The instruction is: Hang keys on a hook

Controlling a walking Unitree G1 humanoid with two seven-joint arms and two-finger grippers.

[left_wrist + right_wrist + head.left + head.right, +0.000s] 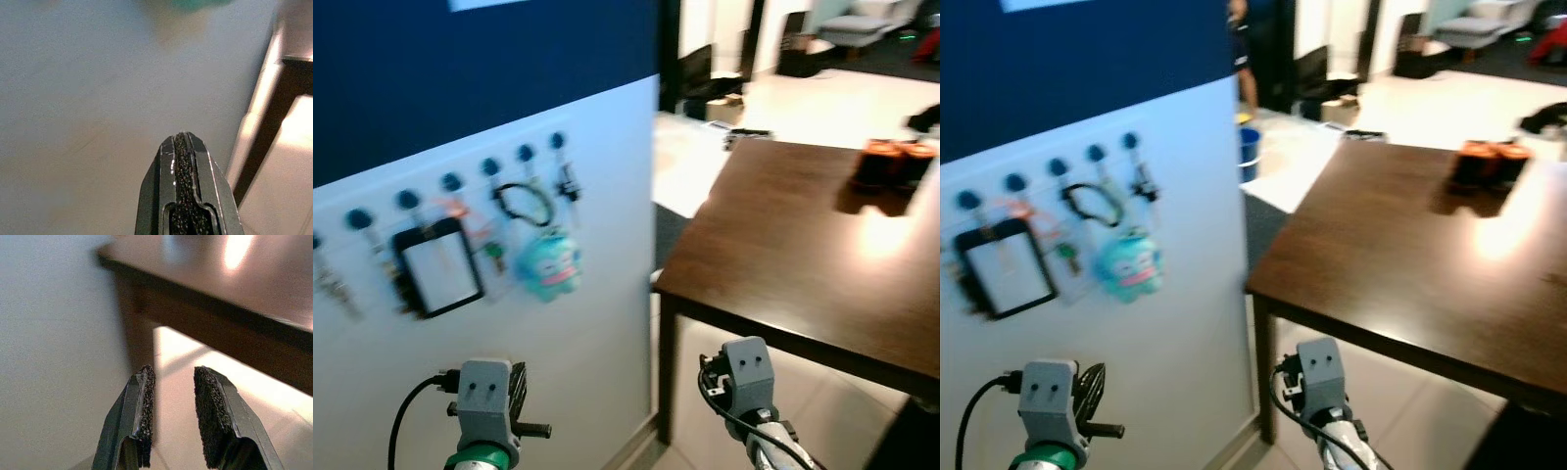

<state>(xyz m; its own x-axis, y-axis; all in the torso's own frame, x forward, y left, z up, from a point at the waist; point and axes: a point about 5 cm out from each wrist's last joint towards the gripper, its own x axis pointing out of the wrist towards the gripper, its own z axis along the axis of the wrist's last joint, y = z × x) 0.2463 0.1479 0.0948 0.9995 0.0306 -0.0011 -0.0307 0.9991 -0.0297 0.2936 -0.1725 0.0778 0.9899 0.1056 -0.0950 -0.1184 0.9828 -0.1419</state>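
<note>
Left gripper held low beneath the row of blue wall hooks (451,181), right gripper by the table's edge.
Left gripper (183,147) fingers are pressed together, empty; right gripper (171,382) fingers parted, empty; keys must be fetched first.

Left wrist housing (485,397): grey boxy block, two small dark screw holes on its face, green ring at its base, black cable looping off one side, black knobbed stub on the other. Right wrist housing (748,374): same grey block, two holes, black cables, silver arm below. Left claw (185,142): black fingers, gritty pads. Right claw (173,377): same textured black pads.
</note>
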